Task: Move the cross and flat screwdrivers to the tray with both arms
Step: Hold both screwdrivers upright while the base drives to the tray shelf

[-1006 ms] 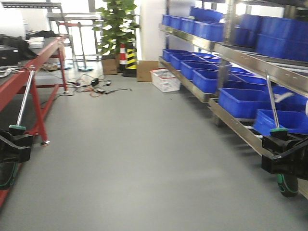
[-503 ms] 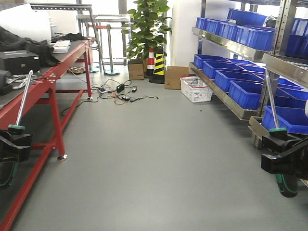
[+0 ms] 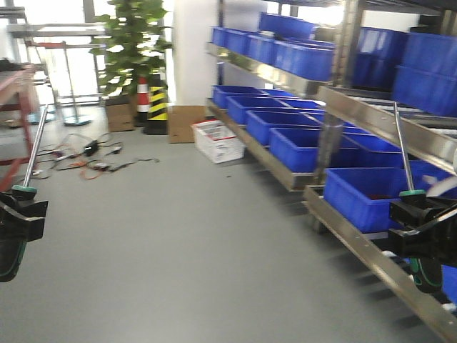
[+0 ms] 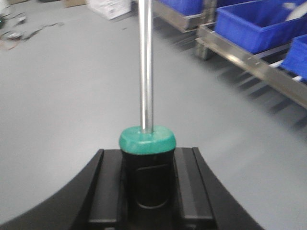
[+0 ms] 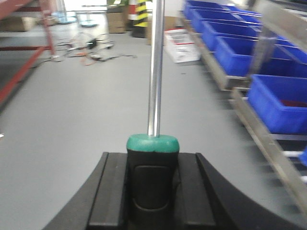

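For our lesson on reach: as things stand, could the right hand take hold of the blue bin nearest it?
Probably not. The right hand is shut on a screwdriver, so it has no free grip. The blue bin sits close on the low shelf, with nothing seen between them.

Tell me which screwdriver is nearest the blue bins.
The screwdriver in the right gripper; its shaft stands in front of the blue bins. The other screwdriver, in the left gripper, is over open floor.

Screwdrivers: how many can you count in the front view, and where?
2. The left screwdriver is clamped shaft-up in the left tool at the picture's left edge; the right screwdriver is shaft-up in the right tool beside the blue bins. None looks hidden.
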### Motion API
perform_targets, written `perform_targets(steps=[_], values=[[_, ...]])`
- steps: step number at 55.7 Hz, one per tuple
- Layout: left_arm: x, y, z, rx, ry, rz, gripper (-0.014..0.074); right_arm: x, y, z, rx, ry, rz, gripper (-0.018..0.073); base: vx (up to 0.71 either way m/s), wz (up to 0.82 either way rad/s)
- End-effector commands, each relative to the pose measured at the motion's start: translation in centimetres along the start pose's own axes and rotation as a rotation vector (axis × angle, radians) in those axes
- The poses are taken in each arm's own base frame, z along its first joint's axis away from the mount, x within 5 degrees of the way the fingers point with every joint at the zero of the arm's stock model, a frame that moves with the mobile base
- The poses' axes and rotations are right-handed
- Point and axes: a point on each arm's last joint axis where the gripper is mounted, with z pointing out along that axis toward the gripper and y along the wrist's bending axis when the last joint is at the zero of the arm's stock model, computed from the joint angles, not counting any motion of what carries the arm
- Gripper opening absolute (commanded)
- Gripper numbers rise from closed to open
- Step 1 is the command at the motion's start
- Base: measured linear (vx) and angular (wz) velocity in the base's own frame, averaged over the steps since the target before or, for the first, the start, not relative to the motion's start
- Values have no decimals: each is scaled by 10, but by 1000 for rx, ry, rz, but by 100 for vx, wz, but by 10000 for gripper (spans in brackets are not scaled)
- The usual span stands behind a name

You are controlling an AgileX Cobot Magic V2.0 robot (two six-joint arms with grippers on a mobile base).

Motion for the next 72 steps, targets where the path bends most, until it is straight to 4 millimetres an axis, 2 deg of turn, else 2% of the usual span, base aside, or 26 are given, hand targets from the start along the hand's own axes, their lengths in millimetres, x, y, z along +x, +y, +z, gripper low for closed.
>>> perform_targets(steps=[1,72], values=[[-21,0,-14,-22,-139,-21,0,-22,-1,-10,17,-144,-4,-8,57,-59],[-21,0,-13,-23,-137,-21,0,-22,-1,-10,17,-143,-3,-8,47,-73]])
